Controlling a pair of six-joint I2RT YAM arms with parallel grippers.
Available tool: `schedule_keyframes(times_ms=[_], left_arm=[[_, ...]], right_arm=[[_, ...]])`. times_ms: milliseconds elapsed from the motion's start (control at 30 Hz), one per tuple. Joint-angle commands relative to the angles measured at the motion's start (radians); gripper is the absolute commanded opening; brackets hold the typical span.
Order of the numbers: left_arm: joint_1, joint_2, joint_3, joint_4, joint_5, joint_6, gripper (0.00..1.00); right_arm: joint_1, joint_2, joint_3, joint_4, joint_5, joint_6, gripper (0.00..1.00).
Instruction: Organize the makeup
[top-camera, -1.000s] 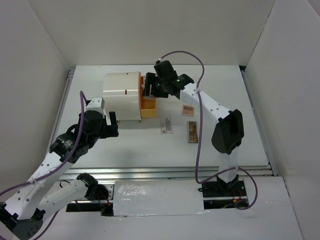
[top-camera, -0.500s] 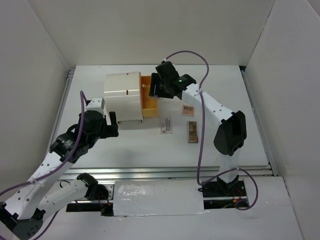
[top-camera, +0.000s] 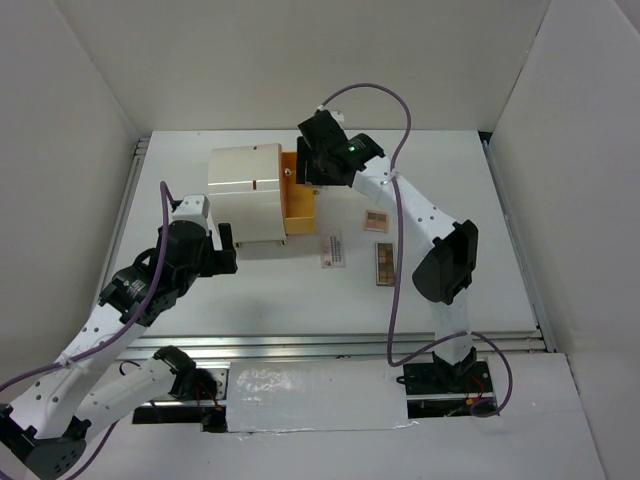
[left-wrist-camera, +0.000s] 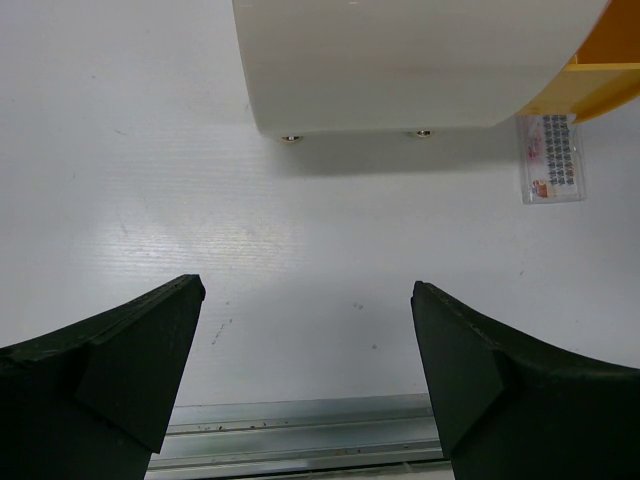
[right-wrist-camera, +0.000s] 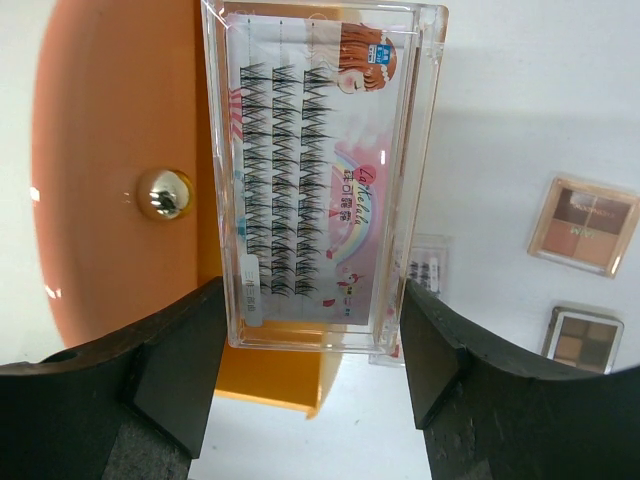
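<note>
**Lash case held over the open drawer**

The right gripper pinches a clear lash case across its width, one dark finger against each long side, the jaws standing wide to take it. In the wrist view the case runs straight out ahead of the fingers, printed side towards the camera. Beneath it, and to the left of the fingers, lies the orange drawer with its brass knob. The drawer stands pulled out of the cream box.

To the right of that gripper, down on the table, lie a square compact and, nearer the fingers, an eyeshadow palette. A second lash packet peeks out from behind the held case.

The left gripper hangs over bare table with its fingers spread and nothing between them. The cream box sits just ahead of its fingertips. The second lash packet lies ahead and off to its right, beside the drawer's corner.
</note>
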Motion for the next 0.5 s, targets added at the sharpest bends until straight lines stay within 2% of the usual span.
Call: schedule_keyframes(times_ms=[0, 467], left_arm=[[0.001, -0.007, -0.002, 0.030, -0.010, 0.006, 1.00], [-0.001, -0.017, -0.002, 0.031, -0.007, 0.008, 0.99]], right_arm=[[0.018, 0.050, 0.088, -0.085, 0.048, -0.027, 0.53], [0.037, 0.099, 0.127, -0.100, 0.059, -0.030, 0.56]])
